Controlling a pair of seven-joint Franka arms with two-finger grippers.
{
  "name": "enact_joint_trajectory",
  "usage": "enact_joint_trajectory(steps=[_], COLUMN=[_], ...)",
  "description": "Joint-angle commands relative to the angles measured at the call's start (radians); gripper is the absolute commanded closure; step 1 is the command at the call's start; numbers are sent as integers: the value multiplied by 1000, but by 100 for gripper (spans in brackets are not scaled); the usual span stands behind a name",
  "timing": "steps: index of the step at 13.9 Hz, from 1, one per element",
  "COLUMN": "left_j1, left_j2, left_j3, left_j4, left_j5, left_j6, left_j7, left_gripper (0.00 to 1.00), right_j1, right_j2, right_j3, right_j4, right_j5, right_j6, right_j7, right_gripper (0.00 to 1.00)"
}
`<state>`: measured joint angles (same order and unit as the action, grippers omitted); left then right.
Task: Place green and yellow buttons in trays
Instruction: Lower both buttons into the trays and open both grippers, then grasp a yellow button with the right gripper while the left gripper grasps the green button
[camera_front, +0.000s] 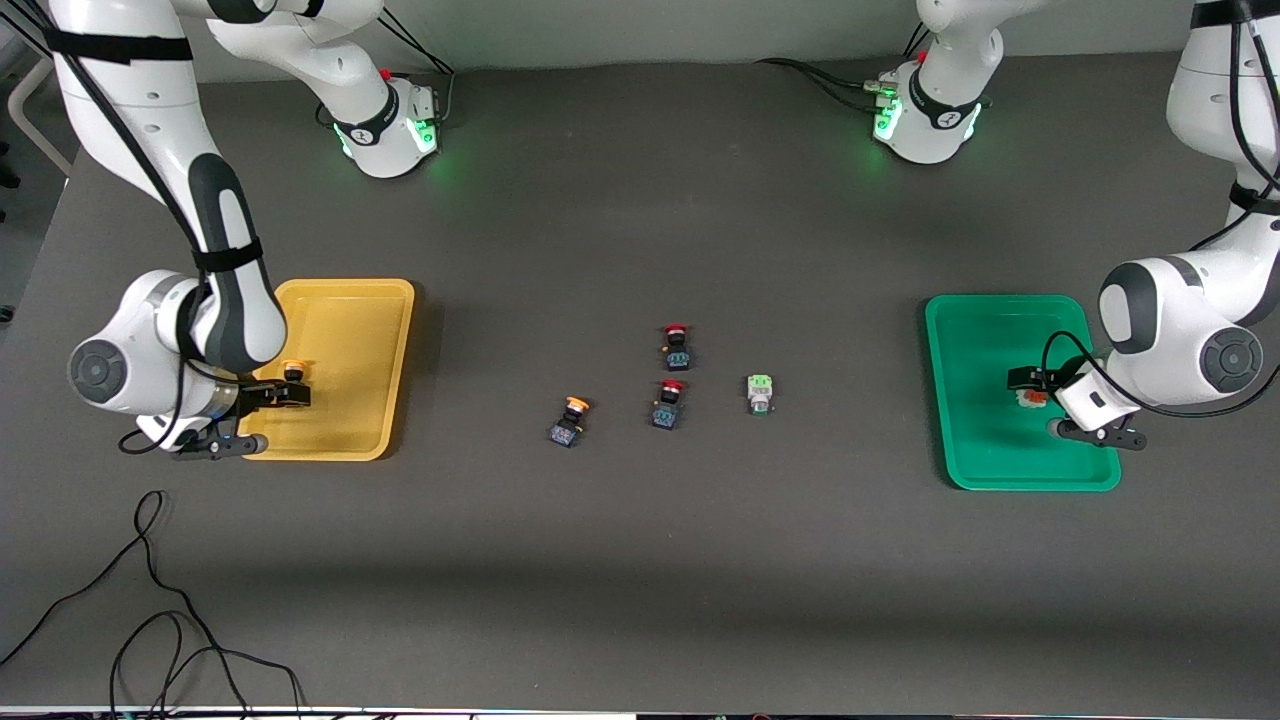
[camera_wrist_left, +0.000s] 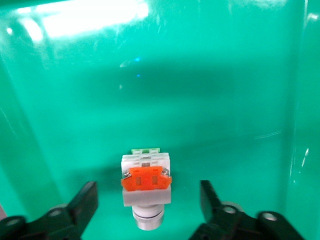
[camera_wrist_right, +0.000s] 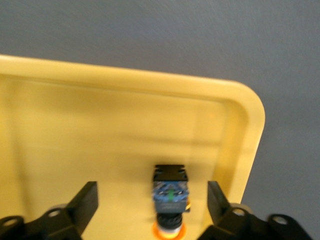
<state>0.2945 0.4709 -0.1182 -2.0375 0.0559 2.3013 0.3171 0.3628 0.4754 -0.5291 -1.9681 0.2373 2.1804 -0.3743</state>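
With a yellow button (camera_wrist_right: 170, 200) lying in the yellow tray (camera_front: 385, 300) and a white button (camera_wrist_left: 146, 185) in the green tray (camera_front: 960, 310), both spread-fingered grippers, right gripper (camera_wrist_right: 150, 212) and left gripper (camera_wrist_left: 147, 212), should be lifted straight, so neither is nudged.

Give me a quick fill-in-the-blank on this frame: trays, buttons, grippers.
1. The left gripper is open over the ____ tray.
2. The right gripper is open around a yellow-capped button in the ____ tray.
3. Between the trays, ____ buttons lie on the table.
4. Of those, the white-bodied button lies nearest the ____ arm's end.

Missing words: green; yellow; four; left
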Motion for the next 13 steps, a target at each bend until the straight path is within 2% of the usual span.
enact_joint_trajectory(steps=[1, 3, 5, 7, 10, 13], left_j1=[-29, -111, -255, -360, -463, -540], left_j2=[-46, -75, -86, -80, -52, 3], left_j3=[-11, -11, -11, -11, -17, -24], left_j4=[-4, 9, 66, 124, 170, 239], left_j5=[-2, -4, -4, -8, -57, -166], left_j6=[-40, -101, -207, -259, -253, -217], left_j7=[-18, -172, -410, -582, -742, -782], left_gripper=[0, 1, 0, 0, 0, 0], right_j1=[24, 69, 148, 232, 340, 382], right_j2=[-44, -37, -37, -32, 60, 195], right_j3=[-5, 0, 0, 3, 11, 31], right_j4=[170, 274, 295, 314, 438, 576], right_j5=[-9, -38, -32, -21, 66, 221], right_j6=[-234, -333, -343, -338, -334, -329], right_j7=[70, 158, 237, 366, 618, 896], right_gripper=[1, 1, 1, 1, 1, 0])
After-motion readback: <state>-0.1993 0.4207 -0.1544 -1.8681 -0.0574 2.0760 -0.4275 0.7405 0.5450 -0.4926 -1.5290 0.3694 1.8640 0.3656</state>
